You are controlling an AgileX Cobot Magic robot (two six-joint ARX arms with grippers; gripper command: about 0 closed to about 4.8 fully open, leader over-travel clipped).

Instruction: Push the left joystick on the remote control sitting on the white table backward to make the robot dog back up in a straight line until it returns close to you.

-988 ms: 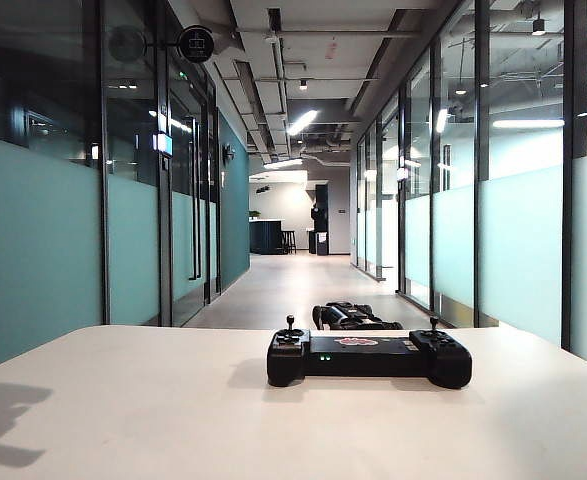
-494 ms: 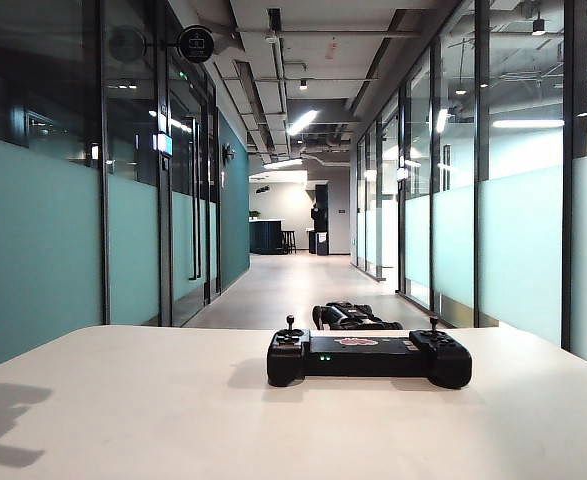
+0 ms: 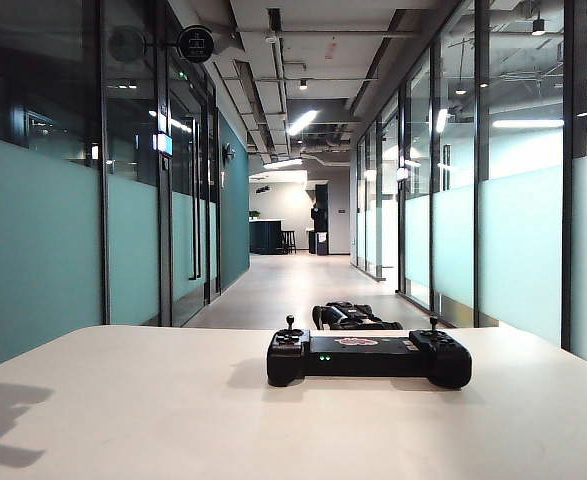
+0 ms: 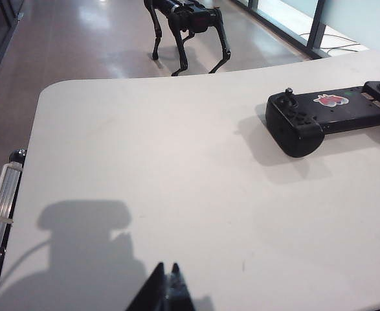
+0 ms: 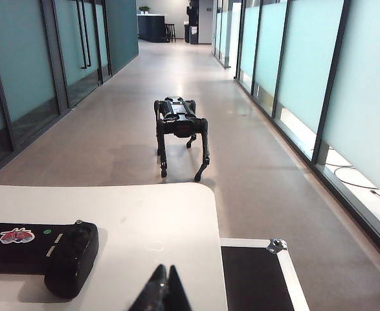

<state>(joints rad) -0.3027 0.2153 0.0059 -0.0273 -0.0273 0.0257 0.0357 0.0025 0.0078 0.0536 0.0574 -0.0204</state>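
Left gripper (image 4: 166, 285) pinched shut, empty, low over the white table (image 4: 144, 181), well short of the remote control (image 3: 369, 357). Right gripper (image 5: 160, 289) also shut, empty, near the table's right edge beside the remote. Left joystick (image 3: 290, 324) upright, untouched. Robot dog (image 5: 180, 133) stands on the corridor floor just beyond the table.
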